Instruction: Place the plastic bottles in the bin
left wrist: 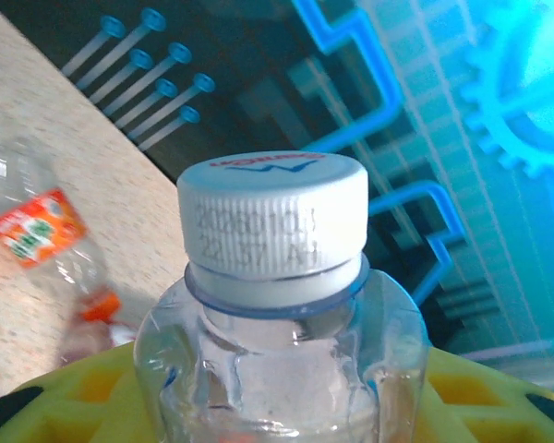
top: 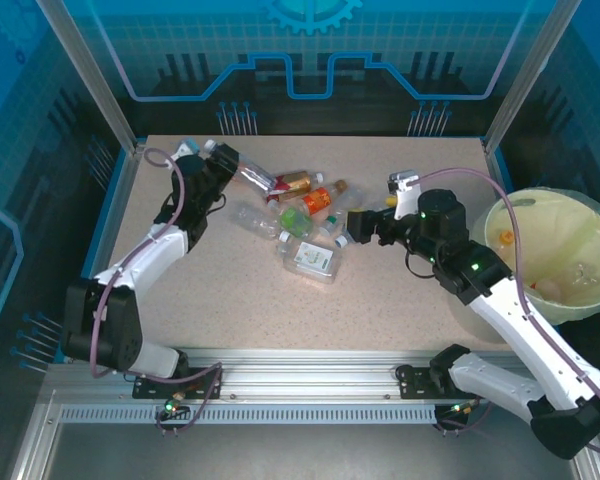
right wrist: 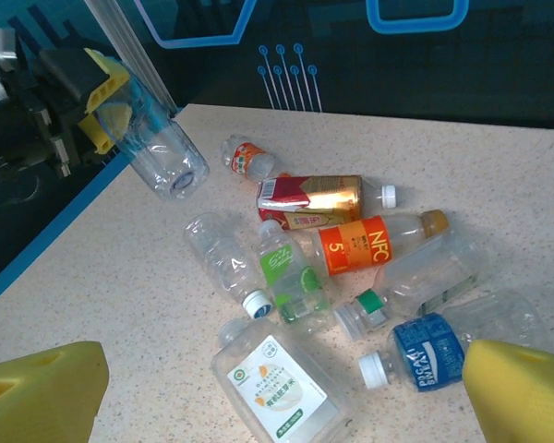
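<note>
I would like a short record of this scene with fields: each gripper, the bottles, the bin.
left gripper: shut on a clear white-capped bottle
right gripper: open, empty, beside the pile
pile: several bottles lying on the table
bin: right of the table, a few items inside

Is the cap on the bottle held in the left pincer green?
No, the cap on that bottle is plainly white.
</note>
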### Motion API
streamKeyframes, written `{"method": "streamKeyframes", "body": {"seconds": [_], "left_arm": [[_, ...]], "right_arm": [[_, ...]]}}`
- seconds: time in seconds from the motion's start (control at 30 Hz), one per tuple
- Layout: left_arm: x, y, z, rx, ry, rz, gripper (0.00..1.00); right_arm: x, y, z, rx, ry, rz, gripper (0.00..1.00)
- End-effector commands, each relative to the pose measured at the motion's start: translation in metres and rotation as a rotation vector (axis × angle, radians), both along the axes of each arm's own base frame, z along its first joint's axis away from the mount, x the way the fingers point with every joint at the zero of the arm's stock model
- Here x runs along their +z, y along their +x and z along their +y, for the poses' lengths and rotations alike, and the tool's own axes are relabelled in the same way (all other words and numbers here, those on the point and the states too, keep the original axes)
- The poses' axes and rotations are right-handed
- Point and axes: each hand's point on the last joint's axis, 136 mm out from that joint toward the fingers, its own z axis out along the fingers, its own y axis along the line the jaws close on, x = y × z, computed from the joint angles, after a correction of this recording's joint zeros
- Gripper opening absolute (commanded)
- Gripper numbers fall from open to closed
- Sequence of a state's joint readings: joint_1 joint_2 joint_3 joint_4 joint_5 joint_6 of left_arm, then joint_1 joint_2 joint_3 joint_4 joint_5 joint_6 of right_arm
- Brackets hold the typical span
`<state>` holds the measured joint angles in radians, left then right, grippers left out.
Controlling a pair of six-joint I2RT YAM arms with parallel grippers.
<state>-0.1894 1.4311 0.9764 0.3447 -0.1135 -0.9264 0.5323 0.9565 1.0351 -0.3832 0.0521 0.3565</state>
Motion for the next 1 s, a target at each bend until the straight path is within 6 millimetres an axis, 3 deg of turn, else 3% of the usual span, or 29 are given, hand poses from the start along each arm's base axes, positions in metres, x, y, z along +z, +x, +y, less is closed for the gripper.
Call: {"method": "streamKeyframes", "body": {"seconds": [0.0, 0.17, 0.23, 0.43, 0.63, 0.83, 0.97], "left_arm": [[0.032, -0.019, -0.033, -0.129, 0.091, -0.120, 0.46], [0.055, -0.047, -0.092, -0.391, 0.161, -0.187, 0.47], [0.064, -0.060, -0.115, -0.501, 0.188, -0.232, 0.47], [0.097, -0.102, -0.161, -0.760, 0.185, -0.389, 0.48], [0.116, -0.127, -0.187, -0.859, 0.124, -0.499, 0.48], [0.123, -0.137, -0.212, -0.950, 0.074, -0.529, 0.48], [0.121, -0.137, -0.218, -0.960, 0.065, -0.530, 0.48]], "right_arm": [[0.007, 0.002, 0.014, 0.036, 0.039, 0.016, 1.00], [-0.009, 0.008, 0.022, 0.057, 0.014, 0.067, 1.00], [-0.010, 0.007, 0.034, 0.115, 0.034, 0.084, 1.00], [-0.011, 0.001, 0.065, 0.272, 0.092, 0.135, 1.00], [0.009, 0.000, 0.091, 0.372, 0.260, 0.162, 1.00], [0.015, -0.001, 0.105, 0.430, 0.282, 0.153, 1.00], [0.021, -0.008, 0.110, 0.486, 0.299, 0.134, 0.92]]}}
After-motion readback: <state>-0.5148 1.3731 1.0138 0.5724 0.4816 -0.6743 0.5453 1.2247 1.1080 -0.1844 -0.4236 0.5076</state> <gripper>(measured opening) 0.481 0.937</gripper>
